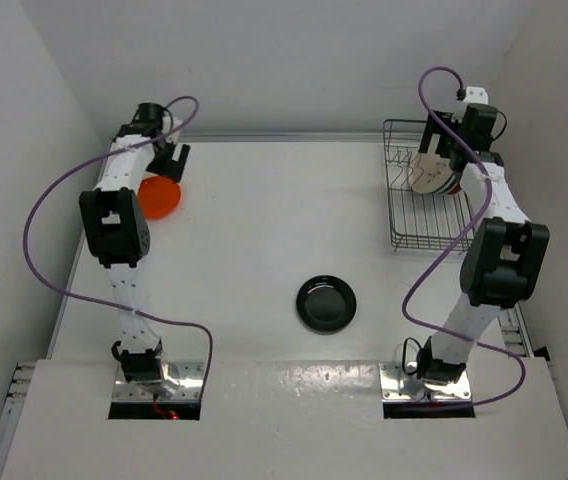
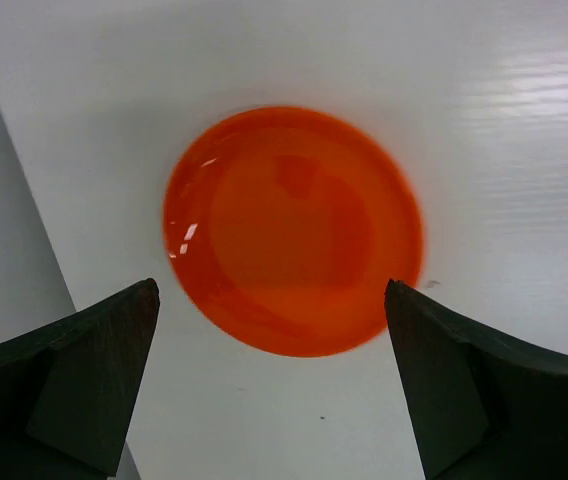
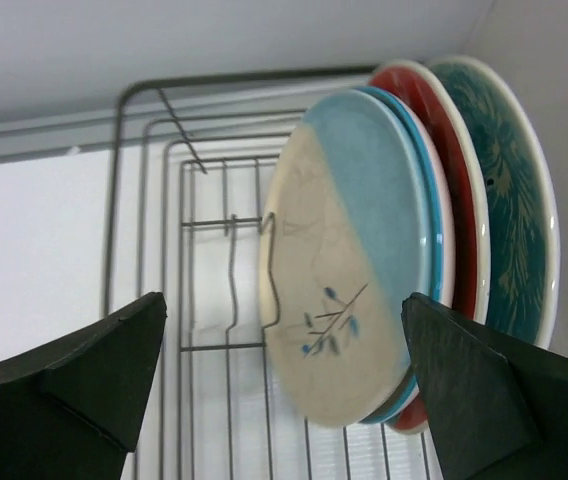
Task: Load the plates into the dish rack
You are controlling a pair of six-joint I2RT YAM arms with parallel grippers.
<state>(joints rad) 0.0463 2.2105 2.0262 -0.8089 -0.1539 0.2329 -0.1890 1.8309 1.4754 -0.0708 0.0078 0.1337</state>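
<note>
At least three plates stand in the dark grey wire dish rack, the cream-and-blue sprig plate before the wide-open, empty right gripper. The left gripper, also spread and empty, hovers over the small orange plate; the glossy black plate lies on the white table, both yet to load.

You have the dish rack at two o'clock on the surface, close to its right edge. In the rack's far half the racked plates stand on edge, packed face to face. The left plate lies flat at ten o'clock, near the left edge and well apart from the rack. The centre plate lies flat just toward five o'clock of the middle, between the other two groups.
</note>
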